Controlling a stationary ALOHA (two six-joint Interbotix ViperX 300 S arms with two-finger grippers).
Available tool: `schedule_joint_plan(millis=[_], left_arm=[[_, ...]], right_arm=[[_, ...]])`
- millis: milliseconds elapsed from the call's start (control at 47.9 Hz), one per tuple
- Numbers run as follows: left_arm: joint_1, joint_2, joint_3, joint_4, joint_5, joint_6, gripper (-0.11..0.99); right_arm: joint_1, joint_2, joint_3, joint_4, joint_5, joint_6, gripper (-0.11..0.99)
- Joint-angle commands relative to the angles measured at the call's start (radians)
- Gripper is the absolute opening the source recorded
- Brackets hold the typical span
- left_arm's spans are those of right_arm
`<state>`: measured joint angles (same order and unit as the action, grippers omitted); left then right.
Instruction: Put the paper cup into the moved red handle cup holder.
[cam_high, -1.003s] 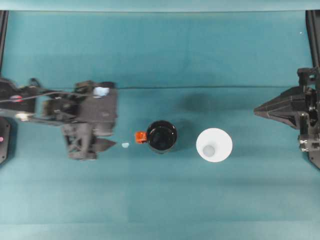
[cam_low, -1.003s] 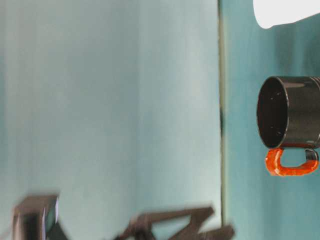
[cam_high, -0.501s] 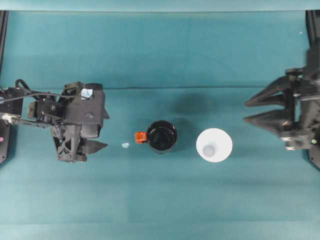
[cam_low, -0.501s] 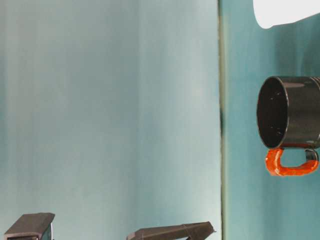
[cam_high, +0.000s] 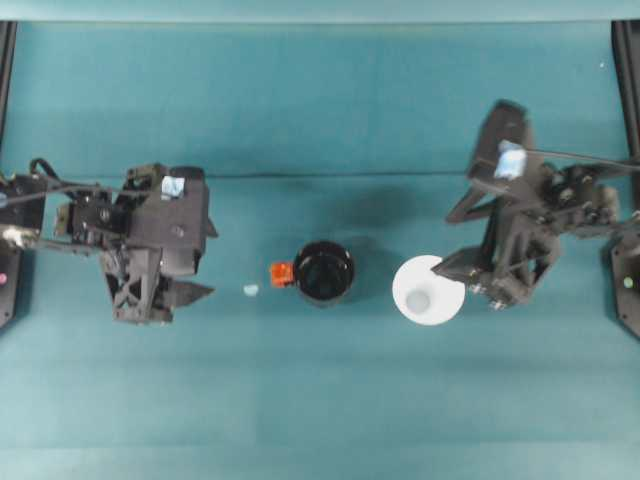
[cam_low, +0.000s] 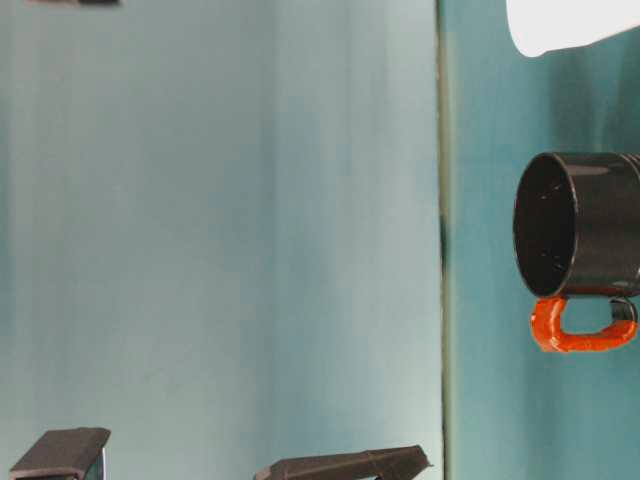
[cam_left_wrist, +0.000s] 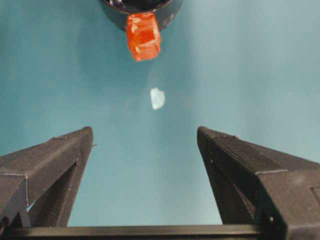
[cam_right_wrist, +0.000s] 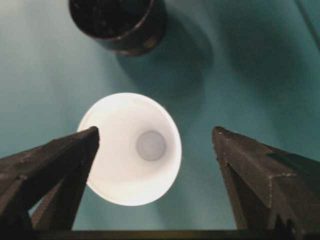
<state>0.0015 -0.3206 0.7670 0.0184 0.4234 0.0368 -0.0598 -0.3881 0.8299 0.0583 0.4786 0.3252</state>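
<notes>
The right claw (cam_right_wrist: 155, 135) is being held spread wide over the paper cup (cam_high: 427, 291), standing upright on the bench (cam_high: 320, 400) just beside the red handle cup holder (cam_high: 323, 273), ready for gripping; the left claw (cam_left_wrist: 145, 135) is being kept spread, clear.

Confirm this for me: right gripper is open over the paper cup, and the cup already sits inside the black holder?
Not quite. The right gripper is open over the paper cup, but the cup stands on the table beside the red handle cup holder, apart from it; the overhead view shows this.
</notes>
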Motion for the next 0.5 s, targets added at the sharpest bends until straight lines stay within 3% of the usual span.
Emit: schedule_joint_plan(millis=[0,480], left_arm=[[-0.003,-0.014,-0.008,0.002,-0.003,-0.003,0.93],[-0.003,-0.02,0.0,0.003,-0.005,-0.003,0.93]], right_arm=[[0.011,0.115,-0.026,0.0,0.0,0.005,0.92],[0.011,0.253,-0.035,0.0,0.0,0.003,0.92]])
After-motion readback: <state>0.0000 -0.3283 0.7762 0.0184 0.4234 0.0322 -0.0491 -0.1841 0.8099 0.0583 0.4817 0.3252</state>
